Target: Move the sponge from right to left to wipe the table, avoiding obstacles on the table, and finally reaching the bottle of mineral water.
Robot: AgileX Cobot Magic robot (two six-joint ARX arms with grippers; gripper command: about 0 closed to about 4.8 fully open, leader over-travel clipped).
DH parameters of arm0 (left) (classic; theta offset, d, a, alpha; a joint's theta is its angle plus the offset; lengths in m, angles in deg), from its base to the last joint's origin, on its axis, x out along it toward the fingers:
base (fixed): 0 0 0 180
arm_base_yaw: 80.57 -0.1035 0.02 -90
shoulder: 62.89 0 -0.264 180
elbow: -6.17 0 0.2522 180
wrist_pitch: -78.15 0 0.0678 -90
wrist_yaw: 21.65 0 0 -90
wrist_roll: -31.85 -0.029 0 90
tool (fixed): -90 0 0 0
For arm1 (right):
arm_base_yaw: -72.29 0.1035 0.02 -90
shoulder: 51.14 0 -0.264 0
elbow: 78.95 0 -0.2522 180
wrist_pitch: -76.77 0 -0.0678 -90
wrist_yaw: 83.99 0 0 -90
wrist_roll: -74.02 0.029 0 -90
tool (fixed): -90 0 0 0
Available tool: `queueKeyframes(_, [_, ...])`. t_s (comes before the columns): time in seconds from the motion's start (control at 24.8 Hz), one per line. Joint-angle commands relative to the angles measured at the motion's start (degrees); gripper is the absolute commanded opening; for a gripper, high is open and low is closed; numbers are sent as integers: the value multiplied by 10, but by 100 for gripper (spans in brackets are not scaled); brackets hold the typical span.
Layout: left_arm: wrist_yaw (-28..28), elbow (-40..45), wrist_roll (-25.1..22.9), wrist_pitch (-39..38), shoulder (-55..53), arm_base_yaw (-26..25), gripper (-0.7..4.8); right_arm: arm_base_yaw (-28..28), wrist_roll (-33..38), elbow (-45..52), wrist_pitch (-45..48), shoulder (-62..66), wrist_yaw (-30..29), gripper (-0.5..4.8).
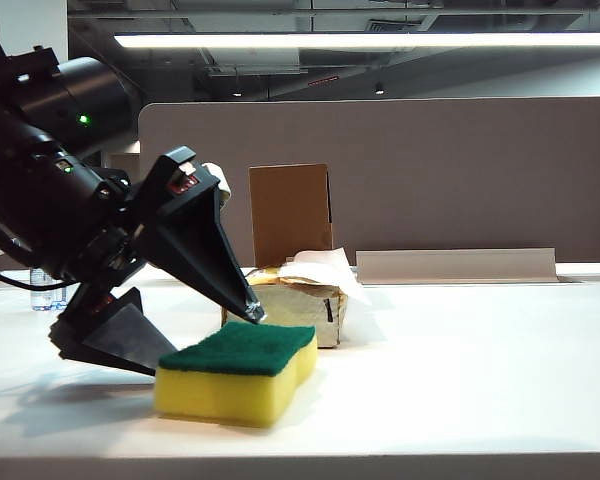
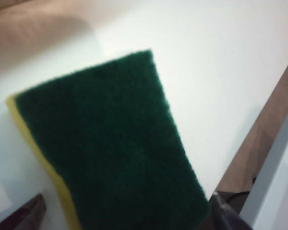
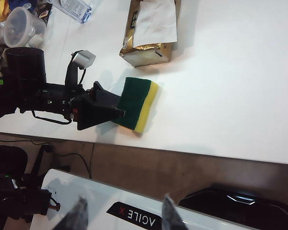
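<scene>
The yellow sponge (image 1: 238, 372) with its green scouring top lies on the white table (image 1: 480, 380) near the front edge. My left gripper (image 1: 212, 338) is open and reaches down from the left, its two dark fingers straddling the sponge's left end. In the left wrist view the sponge (image 2: 110, 143) fills the space between the fingertips (image 2: 31, 214), with a strip of bare table beside the yellow edge. Behind the sponge stand the tissue pack (image 1: 300, 300) and the brown box (image 1: 291, 213). The bottle (image 3: 74, 8) lies far left. My right gripper (image 3: 124, 216) hangs open and empty off the table.
A grey partition wall (image 1: 430, 170) closes the back of the table. A clear plastic cup (image 3: 19, 24) and clutter sit beyond the table's left end. The table's front edge (image 3: 182, 151) runs close by the sponge; the robot's white base (image 3: 110, 201) is below it.
</scene>
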Motion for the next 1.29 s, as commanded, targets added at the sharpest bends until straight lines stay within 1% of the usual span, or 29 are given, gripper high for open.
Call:
queueKeyframes(0.04, [3,-1,4,13,-10,6,462,0,0,-2,4,0,-5,202])
queueKeyframes(0.12, [6,-1,7,26,-13,7,462,0,0,-2,4,0,-6,202])
queueKeyframes(0.2, [16,-1,26,40,-19,10,455,0,0,-2,4,0,-4,202])
queueKeyframes(0.28, [20,-1,27,40,-23,10,452,0,0,-2,4,0,-4,202])
queueKeyframes(0.32, [20,-1,27,40,-26,10,436,0,0,-2,4,0,-4,202])
queueKeyframes(0.4, [21,-1,27,38,-30,10,377,0,0,-2,4,0,-4,201])
queueKeyframes(0.65, [28,-1,27,38,-34,15,132,0,0,-2,4,0,-4,200])
queueKeyframes(0.69, [29,-1,26,37,-34,16,107,0,0,-2,4,0,-4,199])
queueKeyframes(0.77, [30,-1,26,38,-34,21,75,0,0,-2,4,0,-4,198])
queueKeyframes(0.85, [35,-1,23,38,-34,25,60,0,0,-2,4,0,-4,198])
queueKeyframes(0.89, [43,-1,23,37,-34,28,33,0,0,-2,4,0,-4,198])
queueKeyframes(0.93, [54,-1,23,37,-34,33,-7,0,0,-2,4,0,-4,198])
queueKeyframes(1.05, [81,-1,25,37,-34,42,-6,0,0,-2,4,0,-4,198])
queueKeyframes(1.21, [85,-1,46,34,-34,41,-6,0,0,-2,4,0,-4,198])
queueKeyframes(1.29, [103,-1,46,29,-33,41,-6,0,0,-2,4,0,-4,198])
